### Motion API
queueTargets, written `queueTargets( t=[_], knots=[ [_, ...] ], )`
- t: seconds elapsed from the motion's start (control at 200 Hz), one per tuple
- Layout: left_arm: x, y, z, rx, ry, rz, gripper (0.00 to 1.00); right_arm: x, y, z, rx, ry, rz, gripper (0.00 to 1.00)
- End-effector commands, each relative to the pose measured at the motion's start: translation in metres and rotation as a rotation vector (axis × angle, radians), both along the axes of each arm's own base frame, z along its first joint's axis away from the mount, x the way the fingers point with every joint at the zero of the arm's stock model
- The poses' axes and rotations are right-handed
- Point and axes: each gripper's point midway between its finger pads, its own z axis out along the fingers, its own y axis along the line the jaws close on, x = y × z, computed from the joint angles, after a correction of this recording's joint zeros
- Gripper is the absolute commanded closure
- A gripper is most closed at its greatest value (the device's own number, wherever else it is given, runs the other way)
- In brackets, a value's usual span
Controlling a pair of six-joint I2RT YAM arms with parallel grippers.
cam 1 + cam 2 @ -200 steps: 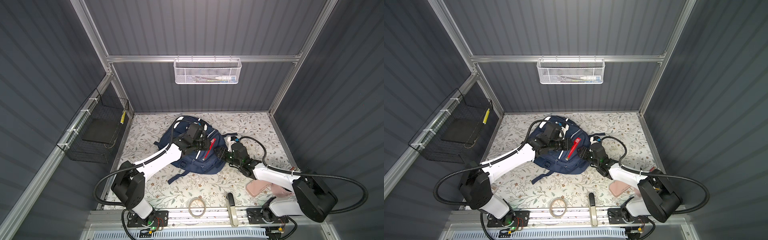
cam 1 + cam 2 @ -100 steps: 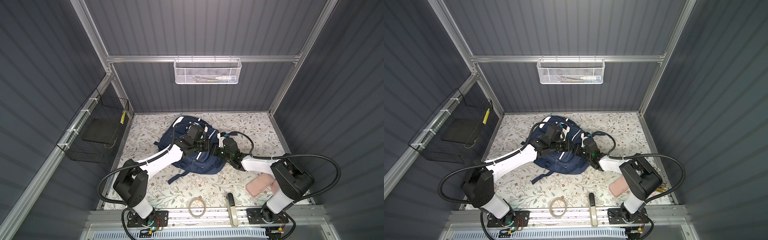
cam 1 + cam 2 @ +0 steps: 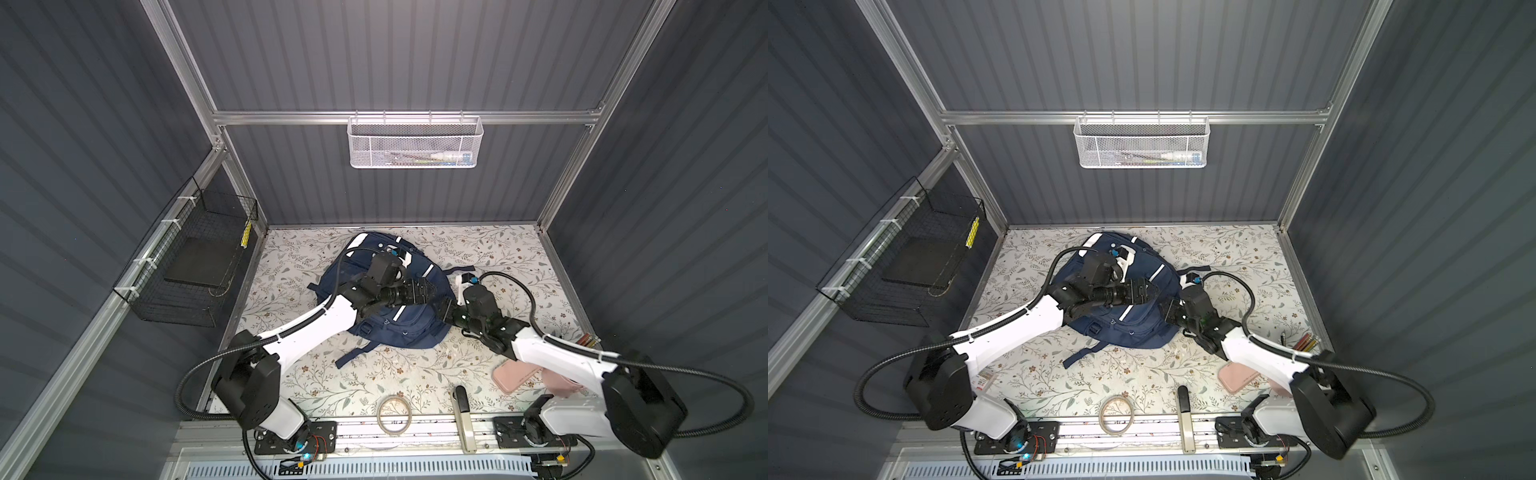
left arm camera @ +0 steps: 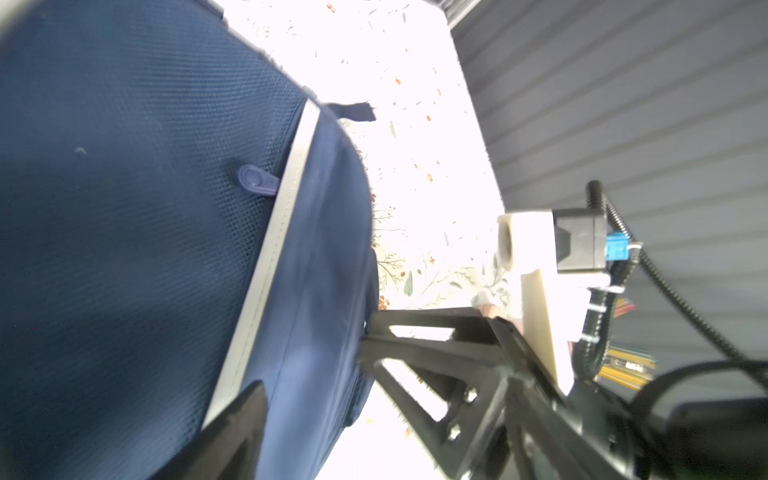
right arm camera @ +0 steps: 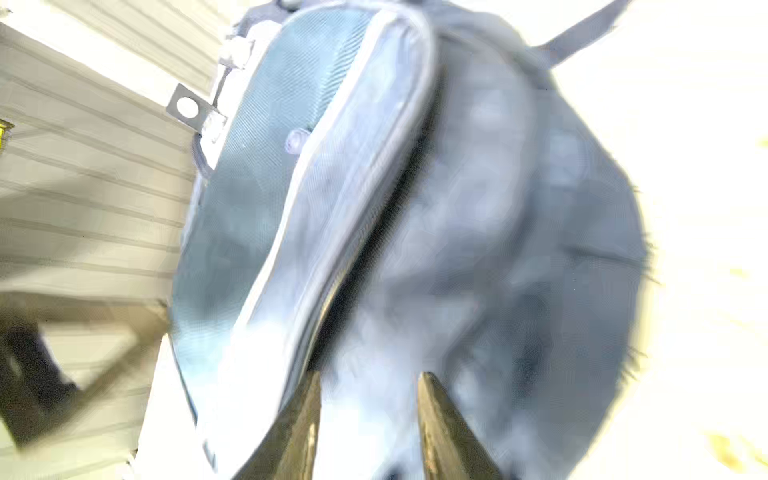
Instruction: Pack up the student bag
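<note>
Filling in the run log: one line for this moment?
student bag lying flat | left gripper open over it | right gripper open at its side

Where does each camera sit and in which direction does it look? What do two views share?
Top views: high at the front, looking down at the backpack; left arm and right arm show.
Left wrist: on the left arm, facing the backpack's side; both left fingers show, the right fingers beyond.
Right wrist: on the right arm, close to the backpack; both right fingers show, apart.
Shared: both wrist views show the white stripe.
</note>
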Motion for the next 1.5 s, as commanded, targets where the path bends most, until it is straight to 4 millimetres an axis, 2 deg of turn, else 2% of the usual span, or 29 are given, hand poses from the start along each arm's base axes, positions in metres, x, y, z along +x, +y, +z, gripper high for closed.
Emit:
queueTargets(
  t=[0.0,0.045,0.1,0.135,0.2,0.24,0.28,0.355,0.465,0.57,0.68,0.785,0.901,0.971,1.016,1.081,1.141,1.296,1.361,1.426,1.496],
  knots=[
    [-0.004,0.028,0.005,-0.003,0.009,0.056,0.0,-0.021,-0.017,-0.005,-0.138,-0.016,0.021,0.54],
    [-0.005,0.042,0.004,0.006,0.011,0.087,0.0,-0.026,-0.013,0.013,-0.229,-0.105,0.066,0.49],
    [-0.005,0.06,-0.001,0.016,0.015,0.134,0.0,-0.03,-0.015,0.029,-0.379,-0.194,0.074,0.43],
    [-0.004,0.072,-0.005,0.02,0.019,0.17,0.0,-0.03,-0.014,0.037,-0.413,-0.235,0.081,0.39],
    [-0.006,0.087,-0.015,0.01,0.031,0.216,0.01,-0.027,-0.012,0.04,-0.368,-0.219,0.066,0.24],
    [-0.007,0.095,-0.024,0.015,0.042,0.24,0.01,-0.028,-0.007,0.034,-0.317,-0.173,0.073,0.25],
    [-0.006,0.101,-0.032,0.015,0.056,0.26,0.01,-0.03,0.009,0.03,-0.262,-0.142,0.145,0.24],
    [-0.004,0.105,-0.044,-0.006,0.082,0.283,0.02,-0.037,0.04,0.022,-0.235,-0.099,0.215,0.25],
    [0.0,0.105,-0.056,-0.025,0.096,0.305,0.05,-0.052,0.079,0.022,-0.277,-0.162,0.219,0.25],
    [0.005,0.11,-0.072,-0.02,0.112,0.355,0.06,-0.064,0.114,0.005,-0.309,-0.125,0.24,0.27],
    [0.01,0.1,-0.084,-0.065,0.126,0.336,0.16,-0.07,0.147,-0.007,-0.32,-0.12,0.265,0.28],
    [0.012,0.091,-0.087,-0.067,0.145,0.304,0.26,-0.062,0.161,-0.013,-0.371,-0.127,0.23,0.3],
    [0.011,0.095,-0.087,-0.073,0.145,0.327,0.4,-0.042,0.164,-0.016,-0.418,-0.144,0.159,0.35],
    [0.009,0.097,-0.087,-0.067,0.146,0.331,0.47,-0.029,0.161,-0.02,-0.44,-0.131,0.119,0.42],
    [0.009,0.097,-0.086,-0.069,0.15,0.327,0.56,-0.023,0.159,-0.024,-0.463,-0.125,0.103,0.47],
    [0.009,0.096,-0.086,-0.07,0.152,0.328,0.75,-0.019,0.157,-0.029,-0.49,-0.124,0.086,0.53],
    [0.01,0.096,-0.086,-0.064,0.156,0.325,0.84,-0.019,0.157,-0.034,-0.499,-0.115,0.083,0.57],
    [0.011,0.097,-0.084,-0.05,0.153,0.324,0.86,-0.016,0.15,-0.037,-0.541,-0.111,0.057,0.69],
    [0.011,0.098,-0.081,-0.051,0.151,0.324,0.89,-0.014,0.144,-0.037,-0.544,-0.106,0.047,0.81],
    [0.01,0.099,-0.078,-0.052,0.145,0.324,0.89,-0.013,0.14,-0.035,-0.548,-0.114,0.05,0.96],
    [0.009,0.103,-0.075,-0.045,0.138,0.331,0.9,-0.015,0.141,-0.031,-0.552,-0.12,0.081,1.0]
  ],
)
